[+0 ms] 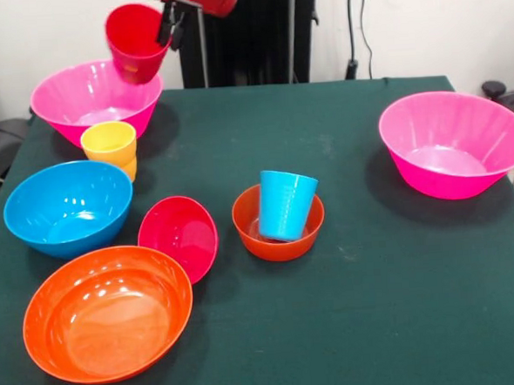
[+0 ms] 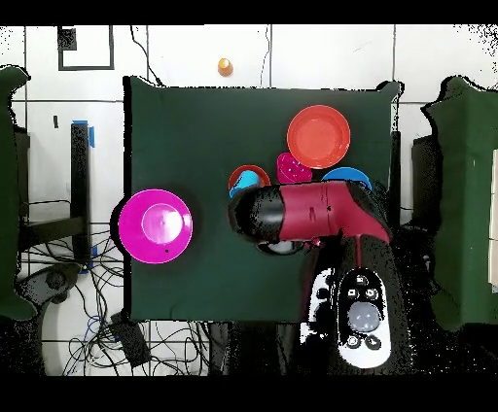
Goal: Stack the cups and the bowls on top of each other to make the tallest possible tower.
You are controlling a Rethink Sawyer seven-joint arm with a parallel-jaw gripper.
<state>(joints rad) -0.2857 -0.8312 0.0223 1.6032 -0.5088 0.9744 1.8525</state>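
Desk (image 1: pixel 379 325): dark green cloth top, carrying all the bowls and most of the cups.
Right pink bowl (image 1: pixel 455 145): large, glossy, upright, alone at the right of the front view, well apart from everything else; in the overhead view it sits alone on the left.
Left pink bowl (image 1: pixel 90 102): large, at the far left corner; its right rim is partly covered by the red cup.
Wide orange bowl (image 1: pixel 107 311): shallow, nearest the camera at the left, tipped slightly toward it.
Blue bowl (image 1: pixel 66 208): medium, upright, just behind the wide orange bowl.
Crimson bowl (image 1: pixel 179 235): small, tilted on edge, leaning against the wide orange bowl.
Small orange bowl (image 1: pixel 277 230): near the desk's middle, holding the blue cup.
Blue cup (image 1: pixel 286 204): tipped well over in the small orange bowl.
Yellow cup (image 1: pixel 109 140): nested on the orange cup (image 1: pixel 130 170), of which only a sliver shows.
Red cup (image 1: pixel 136 43): lifted off the desk, tilted, above the left pink bowl.
Gripper (image 1: pixel 171 27): clamped on the red cup's rim; the arm hides it in the overhead view.
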